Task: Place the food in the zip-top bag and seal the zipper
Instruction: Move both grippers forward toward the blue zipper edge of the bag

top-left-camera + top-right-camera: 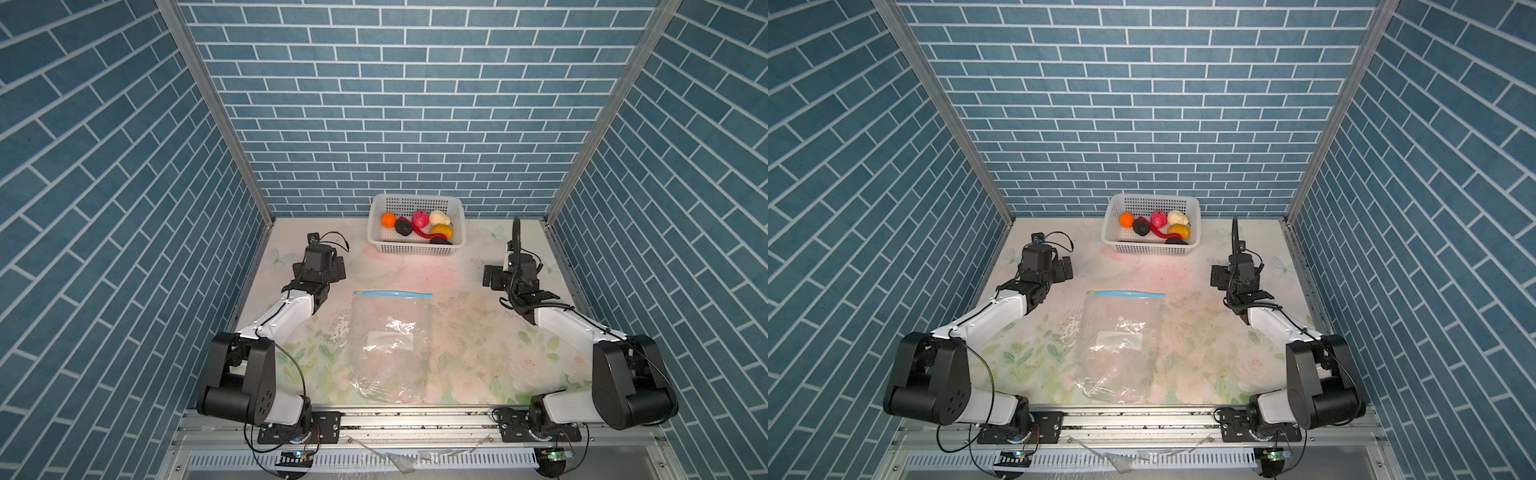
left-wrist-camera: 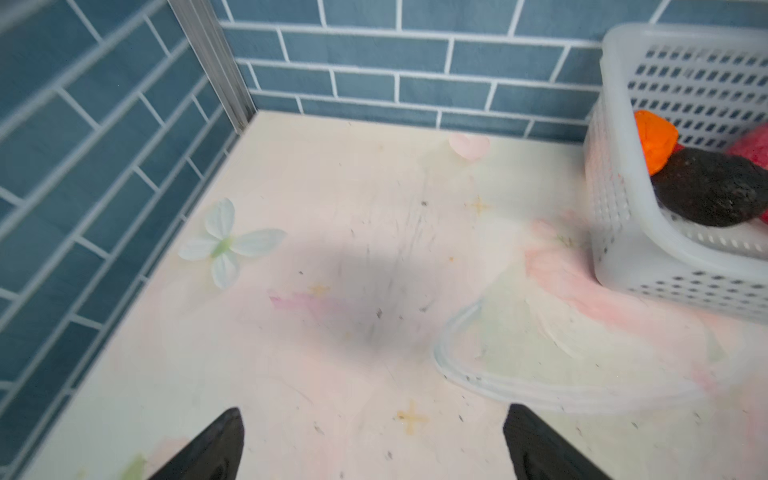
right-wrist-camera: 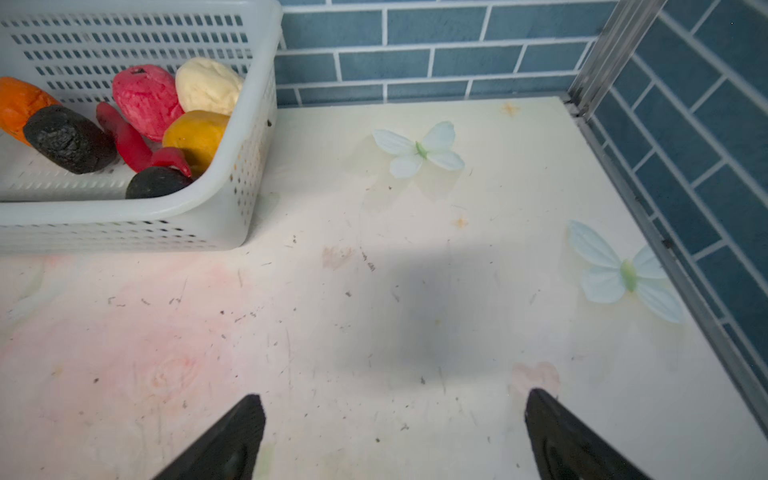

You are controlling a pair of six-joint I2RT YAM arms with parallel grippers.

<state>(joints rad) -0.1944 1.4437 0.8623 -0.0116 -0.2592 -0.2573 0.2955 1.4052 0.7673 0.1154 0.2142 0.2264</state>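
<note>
Lying flat and crinkled in the middle of the surface (image 1: pixel 478 328), the zip-top bag (image 1: pixel 390 365) reaches from mid-surface almost to the near edge. Its white label patch (image 1: pixel 390 340) shows about halfway along. The zipper (image 1: pixel 392 294), a thin light blue strip, runs across the bag's far end, the end turned toward the far edge of the surface. Whether it is pressed shut cannot be told.

All the food sits in a white perforated basket (image 1: pixel 415 248). The basket stands at the far edge of the surface, close to the blue brick wall (image 1: pixel 374 124) and well apart from the bag. Inside, the orange ball (image 1: pixel 388 220) is at the left end with a black lump (image 1: pixel 403 227) just beside it. The pink bumpy ball (image 1: pixel 420 218) and the cream lump (image 1: pixel 439 217) lie along the far side. The yellow-orange fruit (image 1: pixel 441 230) is on the near side of the cream lump, and the red chilli (image 1: pixel 422 235) curves across the middle. A second dark lump (image 3: pixel 156 183) lies against the near wall, partly hidden by the rim.

The left tool (image 2: pixel 374 415) has its jaws spread wide and grips nothing. It hangs over bare surface in the far half beside the left edge, apart from bag and basket. The right tool (image 3: pixel 395 399) is likewise spread wide with nothing between its jaws. It hangs over bare surface in the far half beside the right edge.
</note>
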